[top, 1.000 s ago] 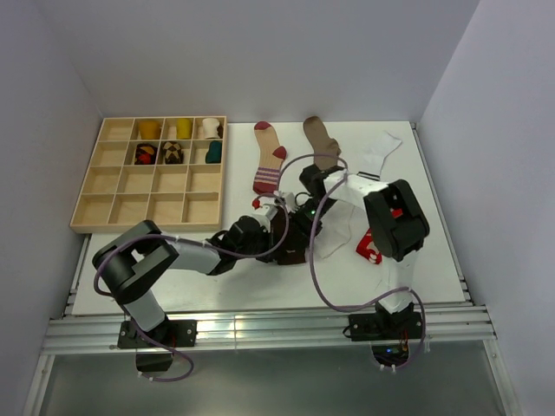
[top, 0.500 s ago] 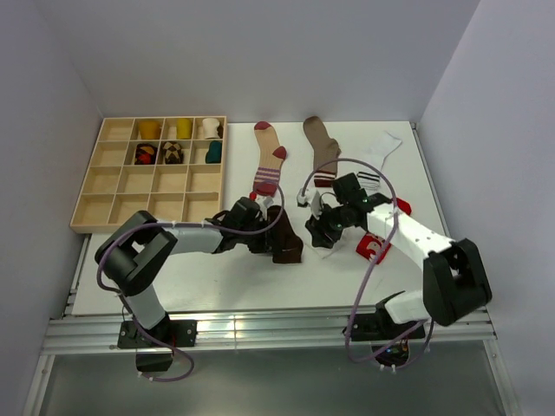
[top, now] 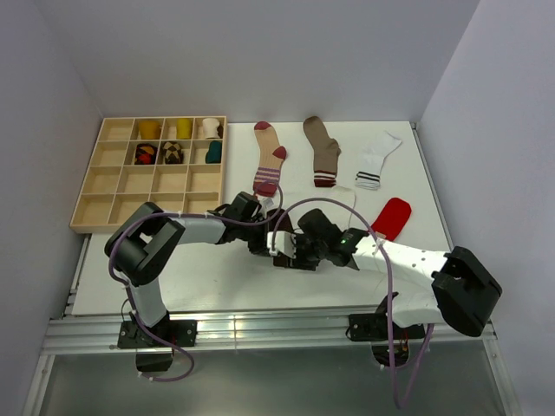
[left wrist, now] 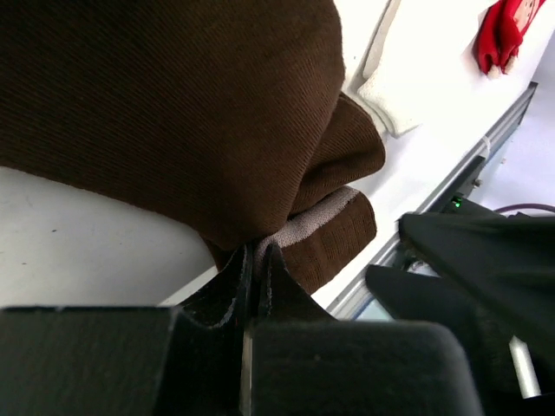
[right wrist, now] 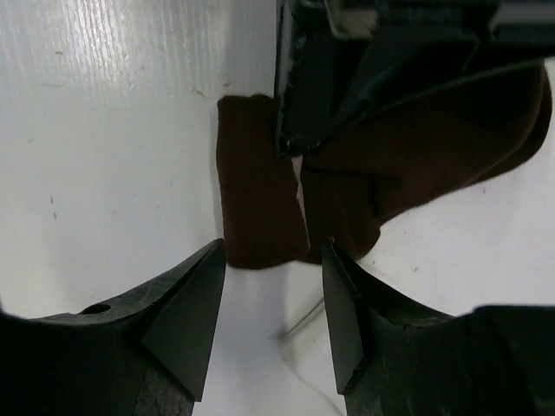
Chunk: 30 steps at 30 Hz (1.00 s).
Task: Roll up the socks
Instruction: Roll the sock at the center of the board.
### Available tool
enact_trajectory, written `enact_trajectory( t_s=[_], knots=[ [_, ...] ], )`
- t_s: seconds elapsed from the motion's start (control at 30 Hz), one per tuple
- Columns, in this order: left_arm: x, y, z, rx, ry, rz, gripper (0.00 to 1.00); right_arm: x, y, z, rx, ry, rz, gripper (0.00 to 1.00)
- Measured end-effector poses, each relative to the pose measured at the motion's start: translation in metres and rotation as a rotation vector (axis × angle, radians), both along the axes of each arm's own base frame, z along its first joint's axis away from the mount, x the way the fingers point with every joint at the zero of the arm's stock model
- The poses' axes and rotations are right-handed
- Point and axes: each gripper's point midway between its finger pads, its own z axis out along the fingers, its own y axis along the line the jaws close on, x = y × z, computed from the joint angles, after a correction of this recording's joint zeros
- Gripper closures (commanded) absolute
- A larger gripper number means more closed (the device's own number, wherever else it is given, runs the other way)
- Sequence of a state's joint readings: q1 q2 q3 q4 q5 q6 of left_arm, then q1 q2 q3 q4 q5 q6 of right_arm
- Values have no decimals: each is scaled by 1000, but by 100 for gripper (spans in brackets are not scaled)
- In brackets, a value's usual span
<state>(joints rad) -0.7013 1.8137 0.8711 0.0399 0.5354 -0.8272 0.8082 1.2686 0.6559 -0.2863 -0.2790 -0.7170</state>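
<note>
**Left arm pinching the dark brown sock, right fingers spread at its end**

The ribbed dark brown fabric sock with a pale band at its cuff (left wrist: 173, 104) is lying folded over on the white table (top: 217, 282), a little to the right of the near right corner of the shallow pale wooden tray with square compartments (top: 139, 226). The left gripper (left wrist: 257, 260) is reaching out from beside that same tray corner. Its fingers are pressing flat together at the sock's fold, right by the pale band, and pinching the fabric there.

The right gripper (right wrist: 274, 251) is coming in from the side away from the tray. Its fingers are standing apart with nothing between them, and the folded end of the brown sock is lying just beyond their tips.

Further right of the tray, level with its far half, three flat socks are lying in a row. Nearest the tray is a cream one with red toe and heel (top: 270, 169), then a tan one (top: 323, 152), then a white one with dark stripes (top: 375, 158). A red sock (top: 391, 217) is lying furthest from the tray.
</note>
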Motion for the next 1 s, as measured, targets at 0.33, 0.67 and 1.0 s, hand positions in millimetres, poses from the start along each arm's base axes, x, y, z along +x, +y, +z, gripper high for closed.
enact_trajectory(
  t_s=[0.33, 0.67, 1.0],
  knots=[
    [-7, 1, 0, -2, 42, -12, 100, -9, 19, -17, -62, -72, 83, 51],
    [-9, 1, 0, 4, 57, -15, 100, -12, 20, -37, -125, -64, 101, 64],
    [-9, 2, -1, -2, 75, 0, 63, -10, 21, -35, -132, -56, 92, 90]
  ],
)
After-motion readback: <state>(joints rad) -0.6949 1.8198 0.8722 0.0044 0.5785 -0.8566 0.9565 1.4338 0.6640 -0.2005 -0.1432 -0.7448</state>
